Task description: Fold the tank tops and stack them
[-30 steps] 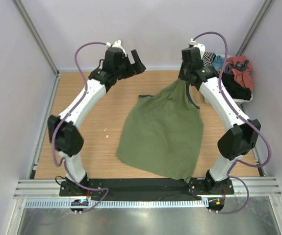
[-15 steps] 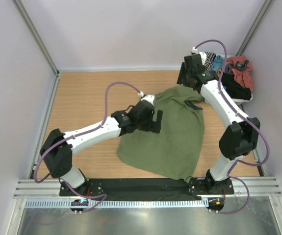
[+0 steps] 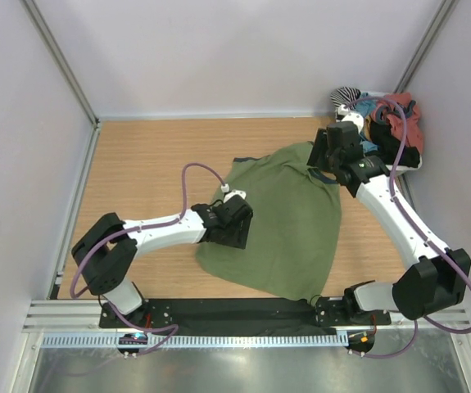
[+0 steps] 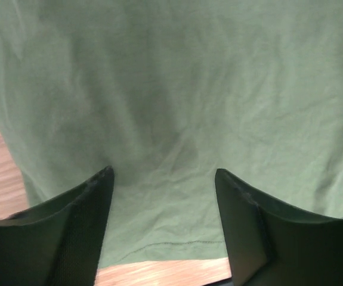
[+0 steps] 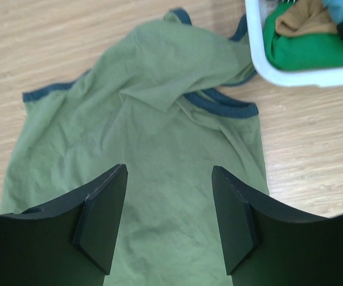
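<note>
Top view: olive tank top (image 3: 288, 229) lies spread on the wooden tabletop (image 3: 137, 164), centre-right, with the hem at the near end and the neck end far. The left arm reaches in low from near left. The left claw (image 3: 237, 233) sits at the top's left edge and covers a bit of cloth. The right claw (image 3: 327, 160) is over the top's far right corner. A white basket (image 3: 374, 93) in the far right corner, just beside that corner, is piled with a striped piece (image 3: 346, 97), a red piece (image 3: 400, 115) and dark cloth (image 3: 399, 151). Cannot tell if the dark cloth is the black top.

Left wrist: left claw (image 4: 162, 174) is wide, nothing between the fingers. Green cloth fills the view, with the hem near the bottom and bare wood left and below it. Cannot tell whether the tips touch the cloth.

Right wrist: right claw (image 5: 168, 171) is wide, gripping nothing, above the top. The dark trim (image 5: 222, 102) shows at neck and armholes, and a flap of cloth is folded over near the neck. The basket rim (image 5: 290, 77) touches or overlaps the top's strap end. Green cloth (image 5: 314, 50) and tan cloth (image 5: 302, 21) lie inside.
</note>
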`<state>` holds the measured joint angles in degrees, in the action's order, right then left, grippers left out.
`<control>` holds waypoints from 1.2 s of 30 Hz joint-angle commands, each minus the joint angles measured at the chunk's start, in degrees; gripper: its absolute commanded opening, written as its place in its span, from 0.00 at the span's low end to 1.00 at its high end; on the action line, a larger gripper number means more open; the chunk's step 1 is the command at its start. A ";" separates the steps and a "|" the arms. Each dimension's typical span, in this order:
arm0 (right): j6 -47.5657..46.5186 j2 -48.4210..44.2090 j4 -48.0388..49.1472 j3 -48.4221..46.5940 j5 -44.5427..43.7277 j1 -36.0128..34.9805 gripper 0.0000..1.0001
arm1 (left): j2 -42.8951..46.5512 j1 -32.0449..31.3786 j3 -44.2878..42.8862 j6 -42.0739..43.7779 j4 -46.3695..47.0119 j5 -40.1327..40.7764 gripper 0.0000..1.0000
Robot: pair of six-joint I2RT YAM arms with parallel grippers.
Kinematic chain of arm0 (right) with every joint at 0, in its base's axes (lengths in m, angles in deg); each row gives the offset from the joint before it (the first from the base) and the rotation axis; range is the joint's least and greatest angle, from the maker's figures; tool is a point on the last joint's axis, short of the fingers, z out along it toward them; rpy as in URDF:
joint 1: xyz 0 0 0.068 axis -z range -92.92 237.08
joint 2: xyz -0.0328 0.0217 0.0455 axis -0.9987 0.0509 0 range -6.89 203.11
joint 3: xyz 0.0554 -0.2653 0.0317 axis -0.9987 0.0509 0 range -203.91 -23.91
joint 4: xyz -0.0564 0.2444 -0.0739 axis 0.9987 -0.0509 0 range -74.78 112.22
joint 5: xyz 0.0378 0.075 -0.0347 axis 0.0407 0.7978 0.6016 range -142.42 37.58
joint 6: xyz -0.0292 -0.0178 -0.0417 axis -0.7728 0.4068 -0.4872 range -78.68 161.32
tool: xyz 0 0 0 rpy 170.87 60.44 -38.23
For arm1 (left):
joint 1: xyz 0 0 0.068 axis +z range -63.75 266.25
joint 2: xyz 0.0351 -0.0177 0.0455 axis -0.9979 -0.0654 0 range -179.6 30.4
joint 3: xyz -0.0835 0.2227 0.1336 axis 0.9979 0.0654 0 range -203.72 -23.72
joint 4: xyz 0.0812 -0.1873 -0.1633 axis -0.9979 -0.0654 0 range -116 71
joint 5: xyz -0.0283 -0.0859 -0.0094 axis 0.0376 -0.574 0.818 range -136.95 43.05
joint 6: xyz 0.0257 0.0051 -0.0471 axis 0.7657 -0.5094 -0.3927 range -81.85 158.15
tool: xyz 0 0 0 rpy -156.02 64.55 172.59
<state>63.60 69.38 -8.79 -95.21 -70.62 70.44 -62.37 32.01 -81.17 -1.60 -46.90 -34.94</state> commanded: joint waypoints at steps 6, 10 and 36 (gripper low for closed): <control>0.31 -4.20 3.85 5.04 2.20 0.12 0.65 | -3.99 6.67 1.55 -0.33 2.67 -2.59 0.18; 0.13 -5.95 3.76 6.53 2.02 0.12 0.66 | -4.52 11.95 5.24 -1.12 9.78 -11.83 0.05; 3.73 -6.48 8.59 18.65 1.51 0.12 0.60 | 31.77 28.49 16.57 -7.34 9.79 9.58 0.99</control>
<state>65.55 62.99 -3.34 -77.51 -64.87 70.44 -34.81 61.02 -66.57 -6.98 -34.81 -39.42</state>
